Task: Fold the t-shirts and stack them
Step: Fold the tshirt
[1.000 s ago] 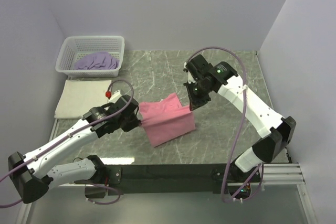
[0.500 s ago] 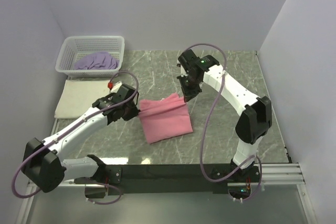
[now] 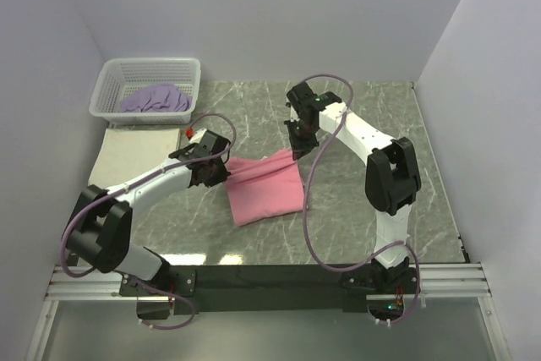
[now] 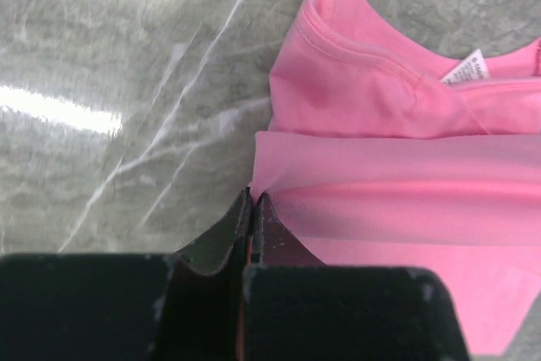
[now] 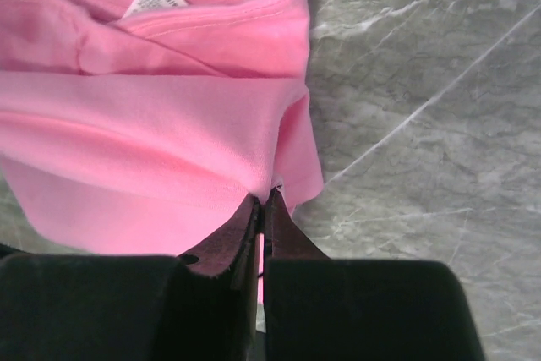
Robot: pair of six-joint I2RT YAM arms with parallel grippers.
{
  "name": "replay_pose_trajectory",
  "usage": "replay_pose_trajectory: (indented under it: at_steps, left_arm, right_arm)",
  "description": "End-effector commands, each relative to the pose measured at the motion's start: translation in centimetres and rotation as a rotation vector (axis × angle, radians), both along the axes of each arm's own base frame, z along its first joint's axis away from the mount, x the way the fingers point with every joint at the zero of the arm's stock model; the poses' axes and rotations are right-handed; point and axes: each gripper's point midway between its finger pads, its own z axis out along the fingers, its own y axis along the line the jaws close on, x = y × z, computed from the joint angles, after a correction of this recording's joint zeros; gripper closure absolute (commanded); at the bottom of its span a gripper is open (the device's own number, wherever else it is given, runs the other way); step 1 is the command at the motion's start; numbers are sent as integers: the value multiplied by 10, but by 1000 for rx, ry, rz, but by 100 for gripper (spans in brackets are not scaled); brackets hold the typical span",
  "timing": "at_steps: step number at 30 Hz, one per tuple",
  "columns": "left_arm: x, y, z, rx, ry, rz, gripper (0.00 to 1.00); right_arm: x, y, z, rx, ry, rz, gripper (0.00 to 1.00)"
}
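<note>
My left arm (image 3: 152, 182) and right arm (image 3: 359, 131): white shells on the long links, blocky black housings at each joint. Right cable (image 3: 306, 209), mauve, thin, runs outside the shell in a long loop. Left cable (image 3: 66, 238) is the same colour. Small red cap (image 3: 189, 132) beside my left wrist. Left gripper (image 4: 254, 200) and right gripper (image 5: 264, 196): matte black, broad flat body, fingers (image 5: 292, 243) tapering to thin tips. Both bases sit on a black rail (image 3: 270, 278). Green light (image 3: 390, 306) at the right base.
</note>
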Motion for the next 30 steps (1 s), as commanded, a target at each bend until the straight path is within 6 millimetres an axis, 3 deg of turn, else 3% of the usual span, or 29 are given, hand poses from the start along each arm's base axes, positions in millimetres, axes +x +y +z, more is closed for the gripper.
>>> replay_pose_trajectory:
  at_steps: [1, 9, 18, 23, 27, 30]
  left_arm:
    - [23, 10, 8, 79, -66, -10, 99]
    - [41, 1, 36, 35, -200, -37, 99]
    - [50, -12, 48, -2, -284, -114, 99]
    - [55, -14, 43, 0, -296, -114, 99]
    - [60, -11, 21, 36, -255, -87, 98]
    - [66, -8, 11, 59, -244, -59, 96]
  right_arm:
    - [20, -17, -8, -28, -53, -69, 100]
    - [16, -27, -29, -5, -67, -143, 100]
    - [20, -42, -20, 59, -158, -236, 100]
    - [21, -45, -31, 71, -137, -242, 100]
    - [23, -43, -44, 79, -108, -245, 100]
    - [27, -40, -47, 90, -106, -257, 93]
